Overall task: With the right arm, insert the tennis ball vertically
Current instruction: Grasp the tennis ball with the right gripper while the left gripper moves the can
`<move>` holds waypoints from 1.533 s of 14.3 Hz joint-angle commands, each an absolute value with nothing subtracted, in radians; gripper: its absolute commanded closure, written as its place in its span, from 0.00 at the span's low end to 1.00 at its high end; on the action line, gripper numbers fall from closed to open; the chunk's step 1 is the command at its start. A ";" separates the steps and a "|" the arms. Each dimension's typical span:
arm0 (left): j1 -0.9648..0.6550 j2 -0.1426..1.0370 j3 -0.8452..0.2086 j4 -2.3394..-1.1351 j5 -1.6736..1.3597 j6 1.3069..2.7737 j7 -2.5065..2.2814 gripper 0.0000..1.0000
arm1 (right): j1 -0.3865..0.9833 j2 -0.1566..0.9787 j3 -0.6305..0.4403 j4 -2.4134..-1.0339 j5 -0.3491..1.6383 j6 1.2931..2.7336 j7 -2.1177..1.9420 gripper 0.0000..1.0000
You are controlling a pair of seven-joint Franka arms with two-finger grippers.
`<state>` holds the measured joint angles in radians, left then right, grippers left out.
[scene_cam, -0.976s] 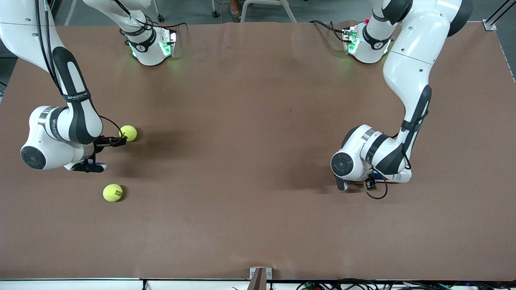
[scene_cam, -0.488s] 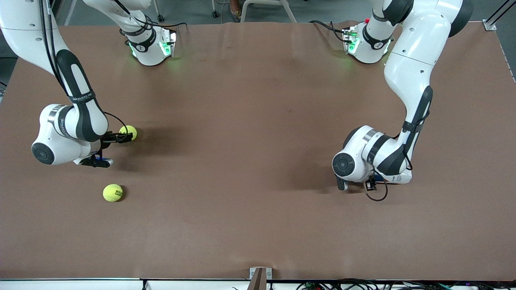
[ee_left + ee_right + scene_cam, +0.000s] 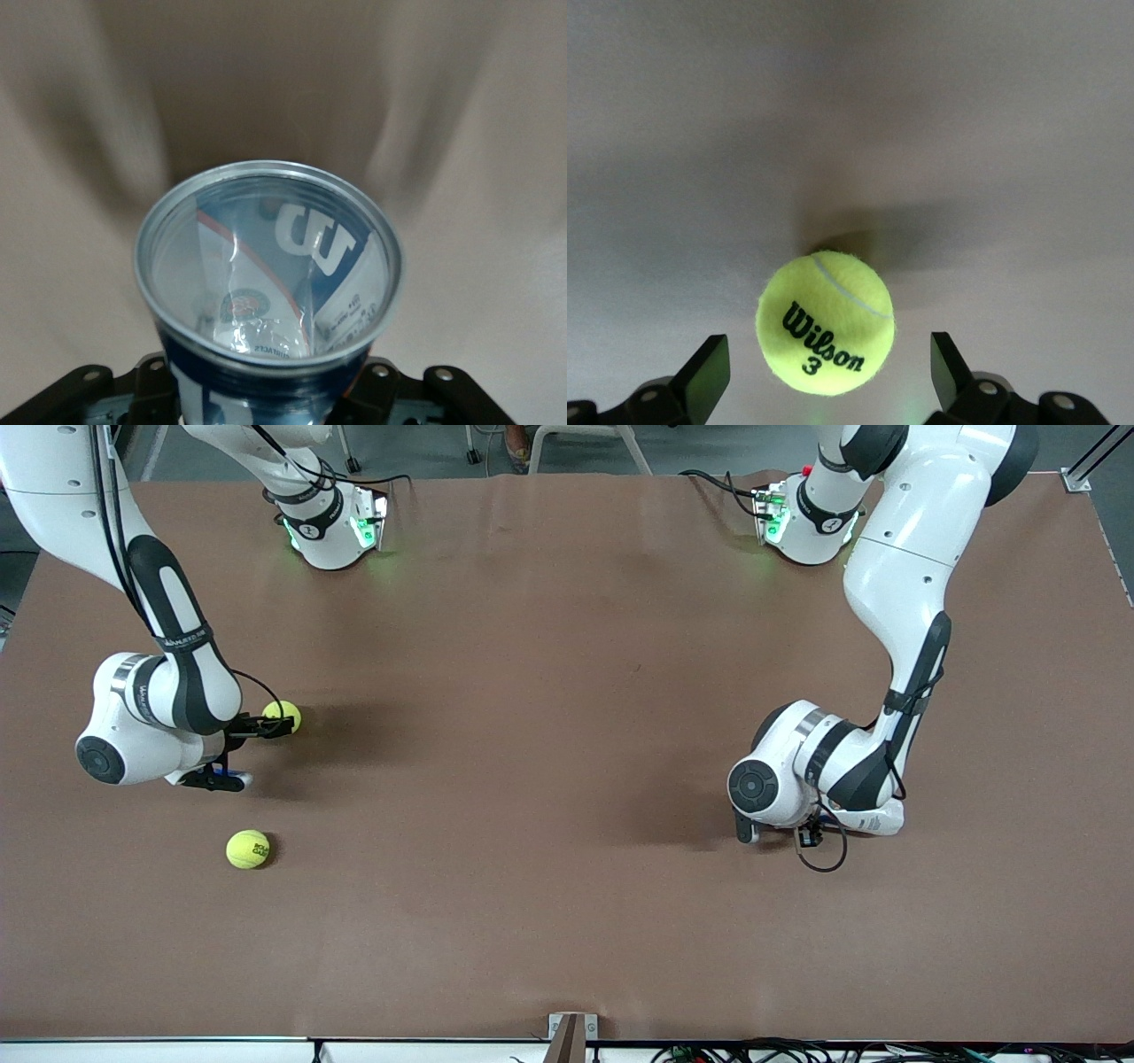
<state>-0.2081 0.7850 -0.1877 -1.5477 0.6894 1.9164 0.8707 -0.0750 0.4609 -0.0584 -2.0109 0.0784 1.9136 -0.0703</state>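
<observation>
Two yellow tennis balls lie toward the right arm's end of the table: one (image 3: 282,716) farther from the front camera, one (image 3: 248,849) nearer. My right gripper (image 3: 244,753) is open, low and close beside the farther ball. In the right wrist view, a ball marked Wilson 3 (image 3: 826,322) lies on the table ahead of the gripper (image 3: 826,381), in line with the gap and untouched. My left gripper (image 3: 780,831) hangs over the table toward the left arm's end. It is shut on a clear tennis ball can (image 3: 270,266), whose open rim shows. The arm partly hides the can in the front view.
The brown table (image 3: 549,779) spreads wide between the two arms. The arm bases (image 3: 332,531) stand at its farthest edge. A small bracket (image 3: 571,1032) sits at the nearest edge.
My right arm has moved toward the farther ball, and its gripper now partly covers the ball in the front view. My left wrist has turned slightly. Neither ball has moved.
</observation>
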 commanded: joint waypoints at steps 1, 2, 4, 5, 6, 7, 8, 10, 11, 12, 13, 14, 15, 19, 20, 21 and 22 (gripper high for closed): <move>-0.199 0.770 -0.254 -1.525 0.690 1.922 0.929 0.46 | -0.089 0.436 -0.049 -2.059 0.092 1.933 -0.074 0.01; -0.199 0.761 -0.279 -1.517 0.671 1.918 0.965 0.46 | -0.087 0.436 -0.049 -2.060 0.092 1.931 -0.074 0.02; -0.198 0.740 -0.296 -1.499 0.562 1.916 1.046 0.46 | -0.087 0.436 -0.049 -2.059 0.092 1.934 -0.074 0.03; -0.198 0.736 -0.296 -1.484 0.492 1.916 1.095 0.46 | -0.087 0.436 -0.049 -2.059 0.092 1.934 -0.074 0.05; -0.198 0.736 -0.296 -1.467 0.415 1.914 1.138 0.45 | -0.086 0.437 -0.049 -2.059 0.092 1.940 -0.074 0.07; -0.196 0.729 -0.296 -1.463 0.329 1.914 1.170 0.45 | -0.086 0.440 -0.049 -2.059 0.092 1.953 -0.074 0.08; -0.189 0.726 -0.296 -1.460 0.254 1.914 1.175 0.45 | -0.089 0.443 -0.049 -2.059 0.092 1.954 -0.074 0.09; -0.178 0.726 -0.296 -1.425 0.137 1.916 1.161 0.45 | -0.089 0.448 -0.049 -2.059 0.092 1.956 -0.074 0.10; -0.179 0.726 -0.296 -1.410 0.067 1.917 1.158 0.45 | -0.090 0.451 -0.049 -2.059 0.092 1.956 -0.074 0.10; -0.178 0.726 -0.296 -1.405 0.005 1.924 1.157 0.45 | -0.092 0.451 -0.049 -2.059 0.092 1.956 -0.075 0.10; -0.175 0.724 -0.295 -1.404 -0.059 1.928 1.149 0.44 | -0.092 0.456 -0.048 -2.059 0.092 1.956 -0.074 0.10; -0.167 0.724 -0.293 -1.398 -0.113 1.940 1.144 0.42 | -0.091 0.457 -0.049 -2.060 0.092 1.954 -0.075 0.11; -0.149 0.724 -0.296 -1.390 -0.167 1.957 1.144 0.42 | -0.091 0.459 -0.048 -2.060 0.092 1.953 -0.074 0.11; -0.153 0.724 -0.296 -1.388 -0.357 2.074 1.137 0.42 | -0.084 0.463 -0.049 -2.059 0.092 1.951 -0.075 0.19; -0.166 0.726 -0.296 -1.388 -0.412 2.104 1.135 0.42 | -0.081 0.463 -0.049 -2.059 0.092 1.951 -0.075 0.26; -0.179 0.727 -0.296 -1.390 -0.460 2.138 1.135 0.42 | -0.083 0.463 -0.049 -2.057 0.092 1.950 -0.075 0.36; -0.198 0.729 -0.296 -1.391 -0.506 2.185 1.135 0.42 | -0.084 0.463 -0.048 -2.057 0.092 1.945 -0.077 0.45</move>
<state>-0.1660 0.7323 -0.2960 -1.3894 -0.4315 2.1191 1.1421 -0.0765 0.4708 -0.0561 -2.0405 0.0784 1.9384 -0.0706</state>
